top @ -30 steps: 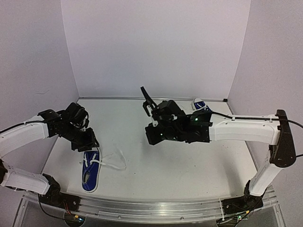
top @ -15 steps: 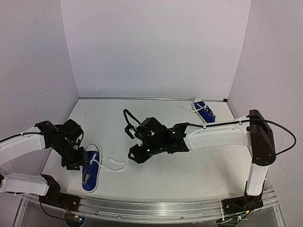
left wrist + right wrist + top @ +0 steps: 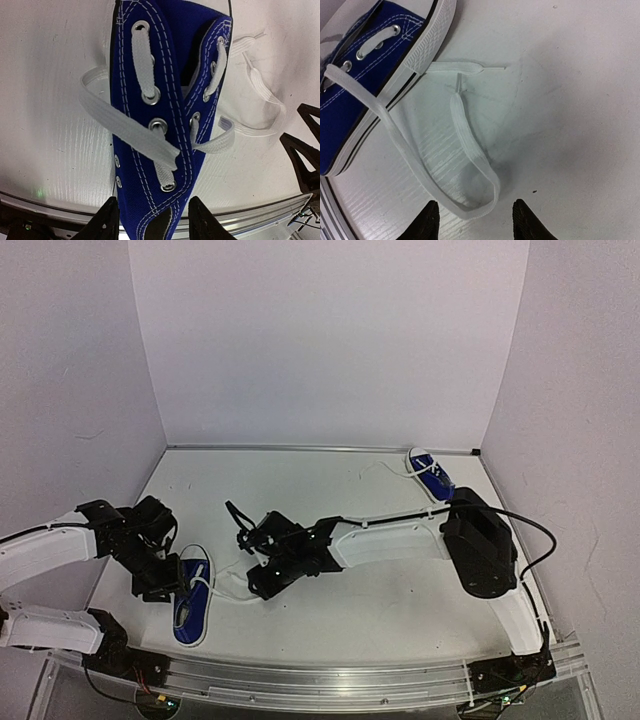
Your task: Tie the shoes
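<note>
Right claw (image 3: 476,222): gaping, empty, hovering, with the lace loop (image 3: 465,212) lying just ahead on the desk (image 3: 580,125).
Left claw (image 3: 150,222): straddling the shoe (image 3: 160,100); whether it is gripping cannot be told.
Far shoe (image 3: 432,476): sitting well beyond both.
Risk: fingers skidding over the flat lace, or tugging it and dragging the shoe.

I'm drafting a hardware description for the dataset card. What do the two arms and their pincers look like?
The left arm and right arm are white-shelled, with bulky black joint housings and black wrist blocks. A thin black cable trails along each. The left pincer and right pincer each end in two black, tapered fingers. No markings or sleeves are visible.
</note>
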